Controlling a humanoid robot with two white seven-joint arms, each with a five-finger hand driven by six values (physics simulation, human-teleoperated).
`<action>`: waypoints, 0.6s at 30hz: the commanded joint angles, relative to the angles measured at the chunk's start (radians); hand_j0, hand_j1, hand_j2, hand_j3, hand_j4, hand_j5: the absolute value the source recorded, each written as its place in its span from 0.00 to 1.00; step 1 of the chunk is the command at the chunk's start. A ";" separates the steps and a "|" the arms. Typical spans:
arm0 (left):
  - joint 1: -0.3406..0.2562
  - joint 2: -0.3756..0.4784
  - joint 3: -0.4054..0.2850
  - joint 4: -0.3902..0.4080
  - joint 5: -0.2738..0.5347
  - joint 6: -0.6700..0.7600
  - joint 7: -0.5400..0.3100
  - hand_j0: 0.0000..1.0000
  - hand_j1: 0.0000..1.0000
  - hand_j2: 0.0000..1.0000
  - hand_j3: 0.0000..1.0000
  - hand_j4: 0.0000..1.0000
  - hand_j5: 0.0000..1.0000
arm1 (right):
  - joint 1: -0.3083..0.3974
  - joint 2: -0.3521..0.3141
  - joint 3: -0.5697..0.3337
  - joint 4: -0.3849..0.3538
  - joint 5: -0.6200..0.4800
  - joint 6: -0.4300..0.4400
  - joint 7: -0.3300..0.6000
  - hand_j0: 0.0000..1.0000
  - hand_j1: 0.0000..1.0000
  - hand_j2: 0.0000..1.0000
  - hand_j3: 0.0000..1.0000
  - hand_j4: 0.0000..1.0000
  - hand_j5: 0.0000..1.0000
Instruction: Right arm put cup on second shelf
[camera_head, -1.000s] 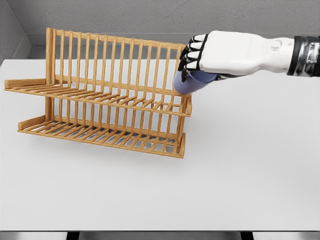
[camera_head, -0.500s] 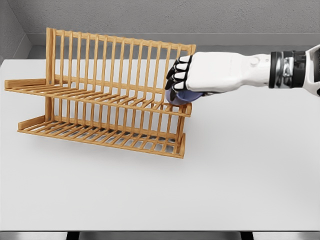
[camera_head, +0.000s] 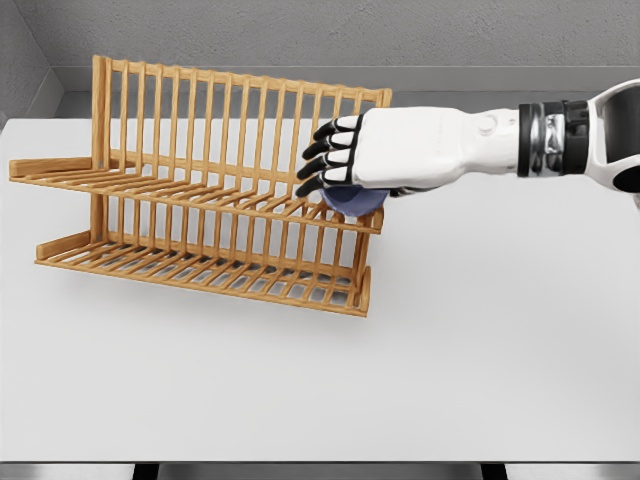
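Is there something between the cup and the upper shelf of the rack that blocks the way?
Nothing visible blocks it. The right robot hand holds the blue cup right above the right end of the wooden rack's upper shelf; contact cannot be judged.

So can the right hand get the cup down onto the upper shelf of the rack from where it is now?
Probably yes. The right hand holds the cup right over the upper shelf at its right end, with nothing between them.

No text, label, brand, number or sign can be read anywhere. The slatted two-tier wooden dish rack (camera_head: 200, 200) left of the fingers carries no marking. The white tabletop (camera_head: 480, 340) below them is equally unmarked.
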 joint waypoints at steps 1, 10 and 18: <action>-0.002 0.000 0.000 0.000 0.000 0.000 0.000 1.00 1.00 1.00 1.00 1.00 1.00 | 0.000 0.008 0.000 0.000 -0.007 0.003 0.000 1.00 1.00 1.00 1.00 1.00 1.00; -0.002 0.000 0.000 0.000 0.000 0.000 0.000 1.00 1.00 1.00 1.00 1.00 1.00 | -0.008 0.018 0.000 0.000 -0.008 0.003 0.000 1.00 1.00 1.00 1.00 1.00 1.00; 0.000 0.000 0.000 0.000 0.000 0.000 0.000 1.00 1.00 1.00 1.00 1.00 1.00 | -0.015 0.034 0.000 0.000 -0.010 0.003 0.000 1.00 1.00 1.00 1.00 1.00 1.00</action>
